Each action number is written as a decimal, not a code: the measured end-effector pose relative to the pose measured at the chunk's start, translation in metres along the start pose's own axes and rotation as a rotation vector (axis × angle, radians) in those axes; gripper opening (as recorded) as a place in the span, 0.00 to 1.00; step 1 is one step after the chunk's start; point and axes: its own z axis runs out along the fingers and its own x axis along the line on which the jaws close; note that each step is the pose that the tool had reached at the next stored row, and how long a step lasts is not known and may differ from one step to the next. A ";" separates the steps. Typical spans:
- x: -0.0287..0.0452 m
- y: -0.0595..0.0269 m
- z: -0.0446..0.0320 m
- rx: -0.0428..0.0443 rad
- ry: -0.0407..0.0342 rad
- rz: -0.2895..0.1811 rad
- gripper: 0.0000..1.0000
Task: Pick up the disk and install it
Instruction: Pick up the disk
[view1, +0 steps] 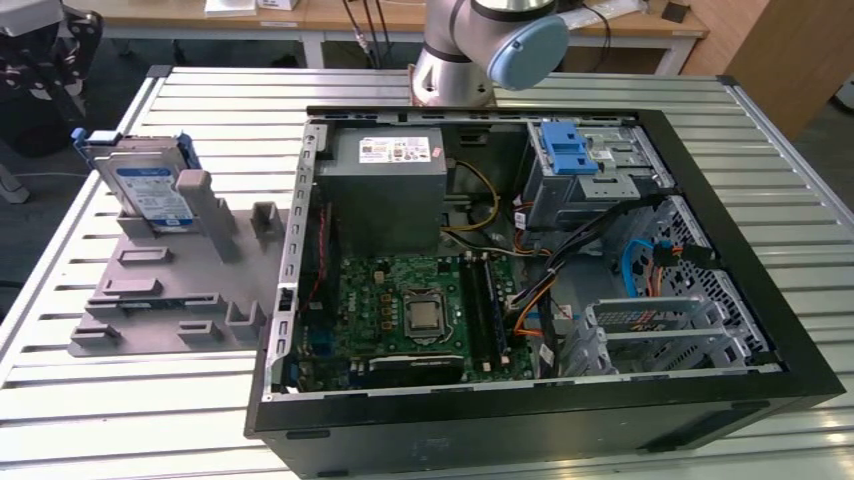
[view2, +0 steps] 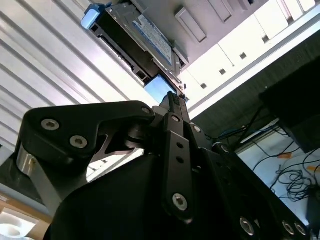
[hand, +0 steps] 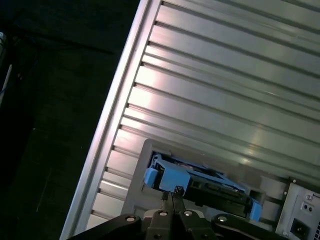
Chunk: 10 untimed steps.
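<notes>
Silver disk (view1: 144, 190) upright in its grey holder (view1: 160, 290); gripper (hand: 172, 192) empty over it.
We judge the disk stiff, dense for its size and sensitive to knocks, with slick bare metal faces. The blue side rails (hand: 167, 177) on its edges look like the safer purchase, better than the labelled face. It stands on edge at the exterior view's left of the open computer case (view1: 534, 425), well apart from the drive cage (view1: 614, 160). In both wrist views the gripper's fingers meet with nothing between them, poised over the disk and, as far as we can tell, not touching it. Count: one disk, one holder, one case, one cage, one gripper.
</notes>
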 end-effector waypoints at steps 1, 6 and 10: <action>0.0000 0.0000 0.0000 -0.0001 0.0007 -0.016 0.11; 0.0000 0.0000 0.0001 -0.0008 0.0039 -0.089 0.11; 0.0001 0.0000 0.0002 -0.0013 0.0063 -0.143 0.11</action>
